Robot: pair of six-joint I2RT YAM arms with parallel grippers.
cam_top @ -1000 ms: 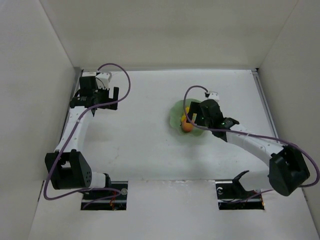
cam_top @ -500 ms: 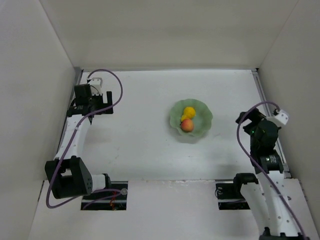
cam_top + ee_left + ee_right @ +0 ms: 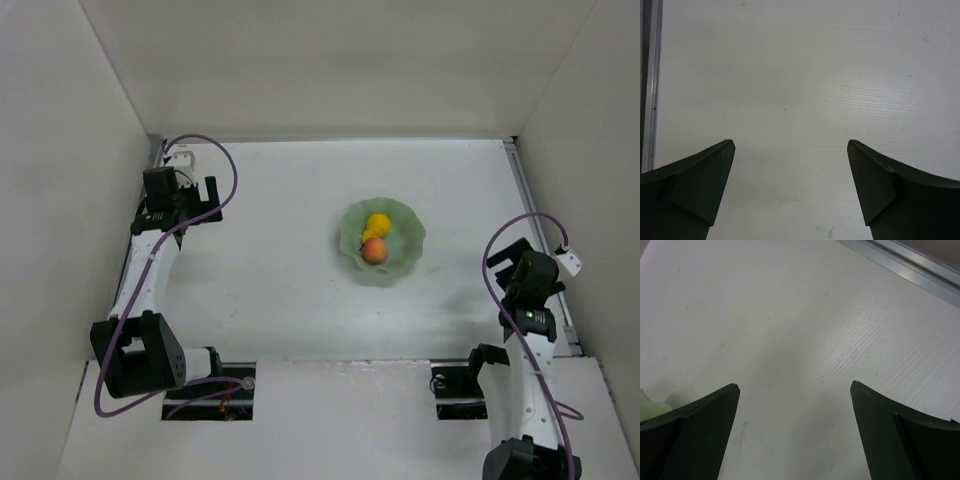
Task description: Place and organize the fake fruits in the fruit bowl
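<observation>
Looking at the fruit bowl [image 3: 408, 232] a bit right of centre in the overhead view, with both fakes inside: yellow pear [image 3: 378, 223] toward the upper side, red-orange peach [image 3: 374, 250] just below it, touching or nearly so, hard to call from that far up. Reads as pretty much finished, judging by that

As for trouble from here: could knock the bowl by swinging the right gripper [image 3: 505, 258] across the middle from its spot at the right edge of the overhead. Only got a sliver of the bowl [image 3: 650, 407] at the lower left of the right wrist view, so not much to steer by. Might also tip the pear out with any nudge to the scalloped rim, shallow and light-looking as that is. Wouldn't bother rearranging either; risks rolling the peach over the low edge for no gain

Left gripper [image 3: 208, 200] up in the upper left of the overhead, well apart from the bowl. Fingers [image 3: 695, 185] spread wide, gripping nothing, touching nothing, just white table [image 3: 800, 75] underneath. Same story on the right: fingers [image 3: 695, 425] splayed all the way, nothing pinched, hanging over plain table
</observation>
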